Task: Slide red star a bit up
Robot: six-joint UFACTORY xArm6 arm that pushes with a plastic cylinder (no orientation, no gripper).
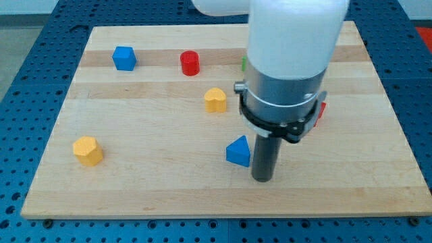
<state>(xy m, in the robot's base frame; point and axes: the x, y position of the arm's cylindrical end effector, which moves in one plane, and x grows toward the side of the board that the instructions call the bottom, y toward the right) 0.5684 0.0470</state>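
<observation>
The red star shows only as a small red edge at the right side of my arm's grey collar; the arm hides most of it. My tip rests on the wooden board, just right of a blue triangular block. The tip is below and to the left of the red star, apart from it.
A blue block sits at the view's upper left. A red cylinder is right of it. A yellow heart lies near the middle, a yellow block at the lower left. A green block peeks from behind the arm.
</observation>
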